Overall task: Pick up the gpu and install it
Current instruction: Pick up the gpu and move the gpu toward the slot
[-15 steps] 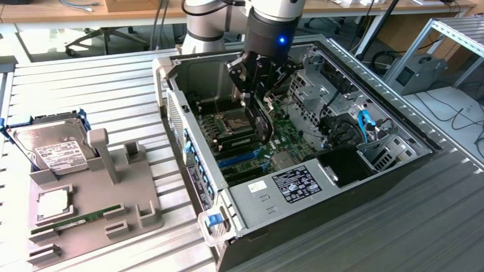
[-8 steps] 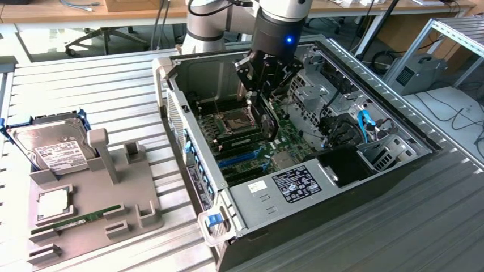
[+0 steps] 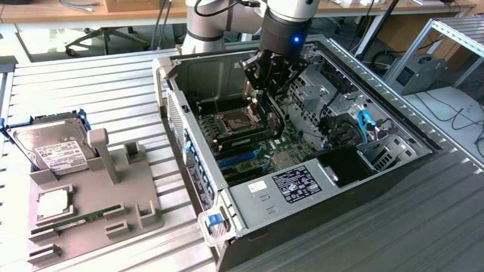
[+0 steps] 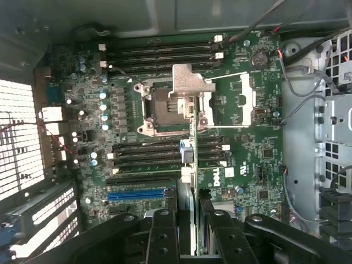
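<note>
Where the arm reaches into the upper middle of the exterior view, the one long, thin black gpu (image 4: 188,82) with a silver bracket hangs edge-on in the black two-fingered gripper (image 4: 190,220). Its fingers (image 4: 162,234) are partly closed, pinching the card above the green motherboard (image 4: 247,165) of the single open black computer case (image 3: 393,187). At lower left, one grey tray (image 3: 128,192) holds one silver hard drive (image 3: 53,150) and one green memory stick (image 3: 79,220).

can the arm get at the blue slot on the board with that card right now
Probably yes. The case is open on top, the arm reaches into it, and its jaws hold the card above the board. Nothing seems to lie between the card and the blue slot.
</note>
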Controlling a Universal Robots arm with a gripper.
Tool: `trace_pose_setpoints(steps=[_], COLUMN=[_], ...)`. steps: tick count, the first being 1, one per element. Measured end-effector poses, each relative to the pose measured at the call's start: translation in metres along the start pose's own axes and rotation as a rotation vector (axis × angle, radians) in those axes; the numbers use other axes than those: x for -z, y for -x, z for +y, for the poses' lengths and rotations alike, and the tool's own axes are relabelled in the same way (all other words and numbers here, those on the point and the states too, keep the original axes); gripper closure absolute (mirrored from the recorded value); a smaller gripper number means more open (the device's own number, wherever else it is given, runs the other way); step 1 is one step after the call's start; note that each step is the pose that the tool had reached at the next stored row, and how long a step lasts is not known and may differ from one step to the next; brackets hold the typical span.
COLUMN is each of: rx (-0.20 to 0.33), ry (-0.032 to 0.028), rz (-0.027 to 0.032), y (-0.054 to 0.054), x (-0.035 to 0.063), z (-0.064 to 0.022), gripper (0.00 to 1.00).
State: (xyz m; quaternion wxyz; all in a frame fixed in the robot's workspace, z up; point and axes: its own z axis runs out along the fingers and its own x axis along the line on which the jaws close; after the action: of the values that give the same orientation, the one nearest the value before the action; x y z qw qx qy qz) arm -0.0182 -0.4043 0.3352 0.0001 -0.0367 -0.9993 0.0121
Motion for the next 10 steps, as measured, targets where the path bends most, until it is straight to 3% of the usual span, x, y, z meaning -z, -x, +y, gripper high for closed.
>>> trace_pose_setpoints(steps=[10], rx=[0.001], ry=[-0.0002], rz=[0.0014], y=[0.021], x=[-0.0039], z=[0.0064], gripper=[0.73])
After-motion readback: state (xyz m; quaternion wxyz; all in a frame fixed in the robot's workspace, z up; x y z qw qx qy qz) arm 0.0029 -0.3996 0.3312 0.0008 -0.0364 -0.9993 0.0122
